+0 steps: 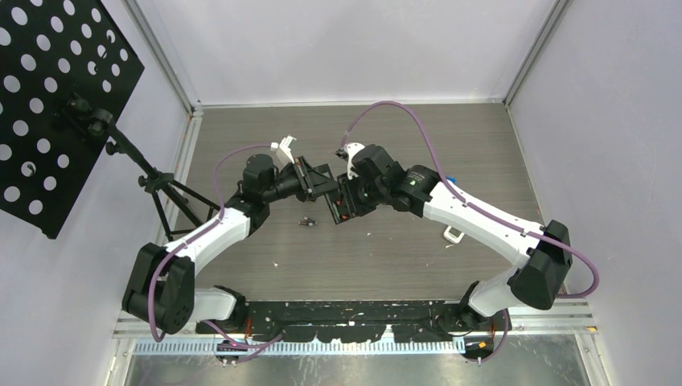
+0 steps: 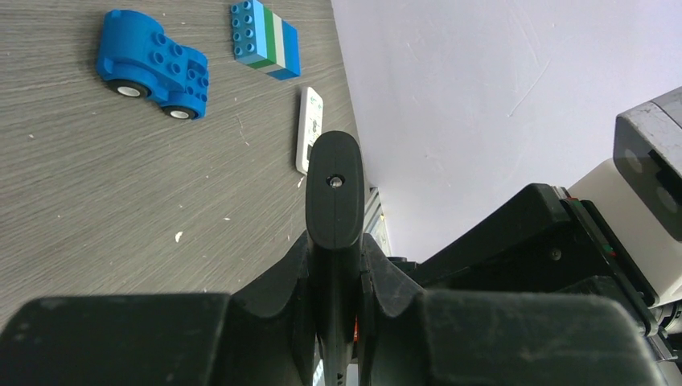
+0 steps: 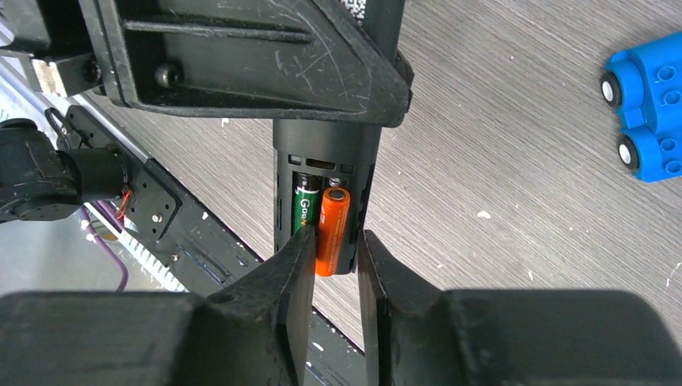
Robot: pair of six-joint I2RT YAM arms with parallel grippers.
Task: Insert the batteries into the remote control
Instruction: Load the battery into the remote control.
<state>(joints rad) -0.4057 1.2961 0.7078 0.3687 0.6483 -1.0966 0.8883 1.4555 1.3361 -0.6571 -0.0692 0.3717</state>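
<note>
Two robot arms meet above the middle of a grey wood-grain counter (image 3: 499, 121), holding a black plastic remote control (image 3: 326, 141) in the air between them. The left end effector (image 2: 335, 256) is closed on the end of the remote away from the batteries, with its black fingers clamped against both flat faces. From its own camera the remote appears edge-on: a slim, rounded slab with a seam down the middle and a small screw.

The back of the remote is uncovered, showing the open battery compartment (image 3: 281, 205), a narrow trough with slotted walls. Two batteries lie in it side by side. The dark green-black battery (image 3: 304, 211) sits low in the left bay, glossy, with white lettering. The orange-red battery (image 3: 333, 229) lies in the right bay, touching the green one. It is smooth and shiny and seems to ride a little higher than its neighbour.

The right end effector (image 3: 334, 264) has its two matte black fingers drawn close together. The lower end of the orange-red battery and the bottom edge of the remote sit in the narrow gap between them. I cannot tell whether the fingers are actually squeezing.

Elsewhere on the counter are a blue studded plastic toy car (image 2: 153, 64), a stack of blue, green and white studded bricks (image 2: 265, 39), and a flat white rectangular piece (image 2: 310, 129).
</note>
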